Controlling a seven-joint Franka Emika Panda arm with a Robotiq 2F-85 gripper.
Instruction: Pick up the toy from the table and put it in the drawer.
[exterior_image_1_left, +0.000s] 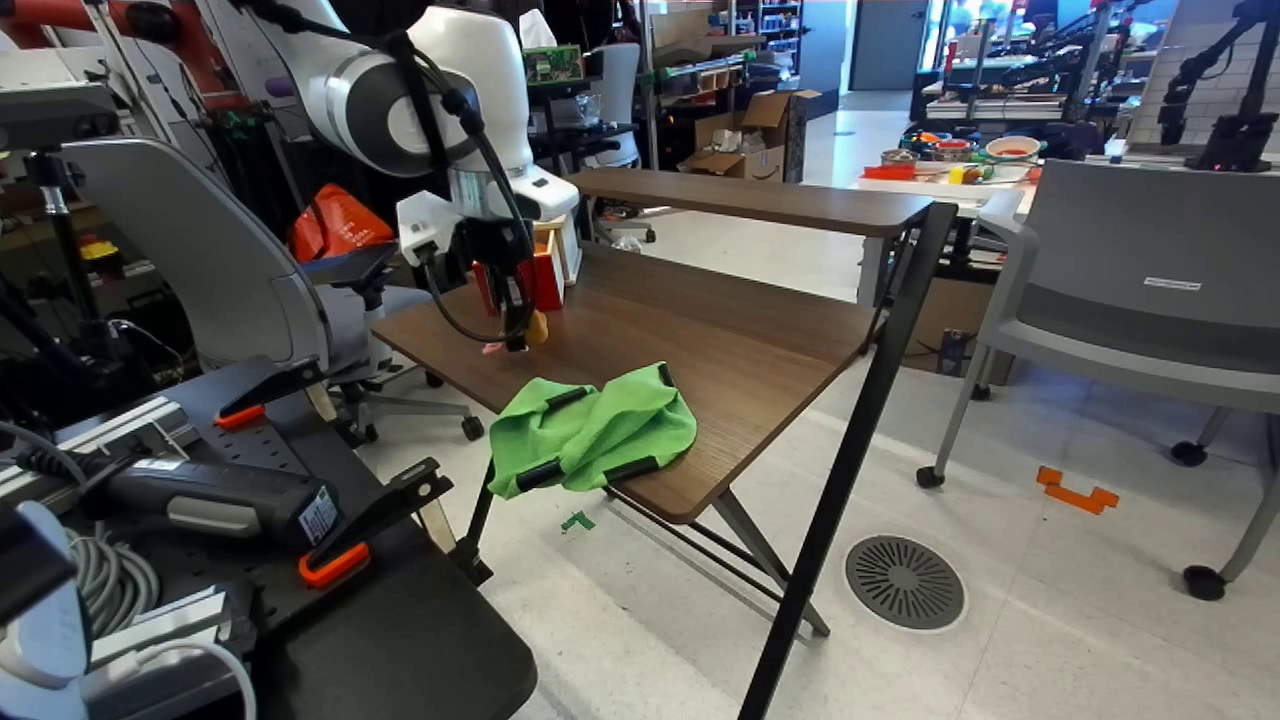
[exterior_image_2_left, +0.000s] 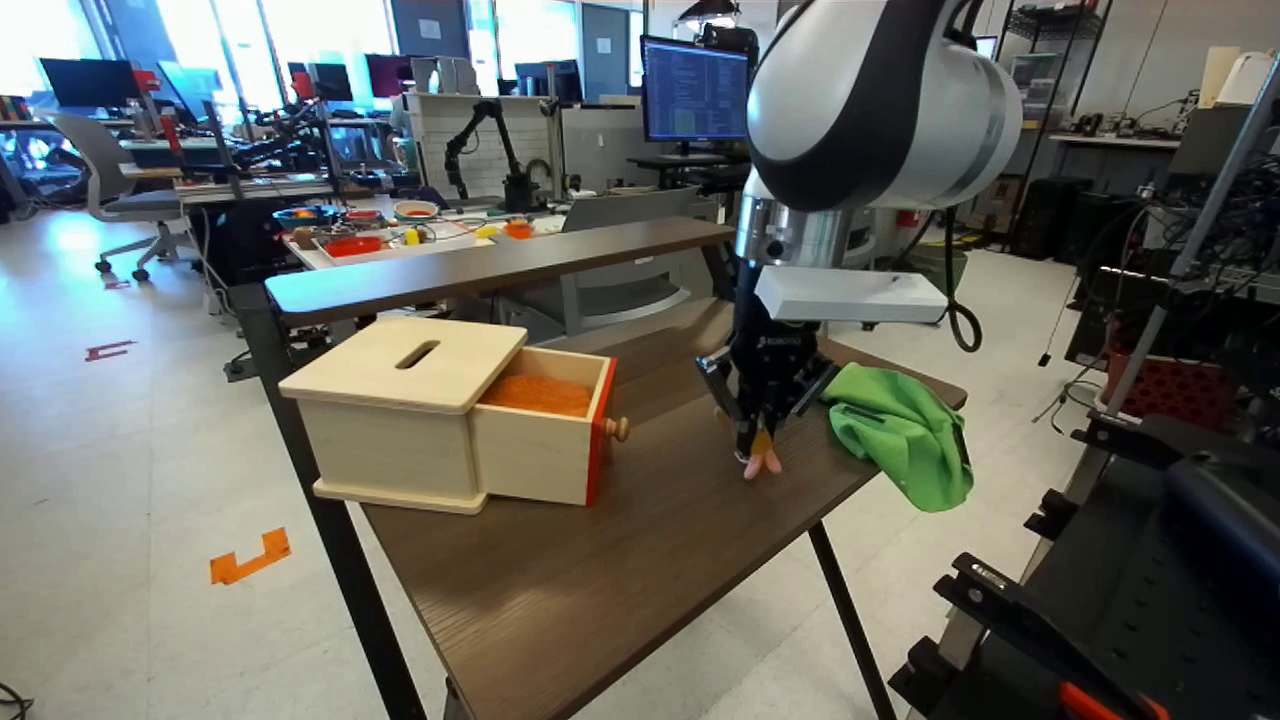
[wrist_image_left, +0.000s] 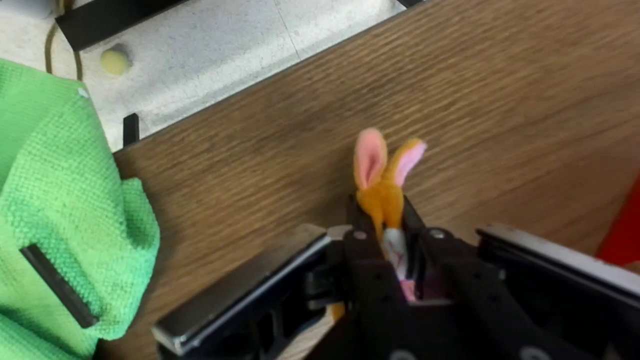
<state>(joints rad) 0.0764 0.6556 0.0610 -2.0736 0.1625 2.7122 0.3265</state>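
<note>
Orange and pink, the small rabbit-eared toy (wrist_image_left: 381, 198) is pinched between the fingers of the black gripper (exterior_image_2_left: 757, 438), lettered "ROBOTIQ", just above or touching the brown wood-grain table (exterior_image_2_left: 620, 570); I cannot tell which. Near it, a green cloth (exterior_image_1_left: 610, 425) with black strips overhangs the edge. From a pale wooden box (exterior_image_2_left: 385, 445) juts the red-fronted drawer (exterior_image_2_left: 530, 455). Printing on a brown cardboard box (exterior_image_1_left: 768, 160) reads "amazon"; the white label (exterior_image_1_left: 1172, 284) on a grey chair (exterior_image_1_left: 1150, 235) is too small to read.

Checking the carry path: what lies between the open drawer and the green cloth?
In an exterior view, the tool, shut on the toy, stands between them, with tabletop on either side.
</note>
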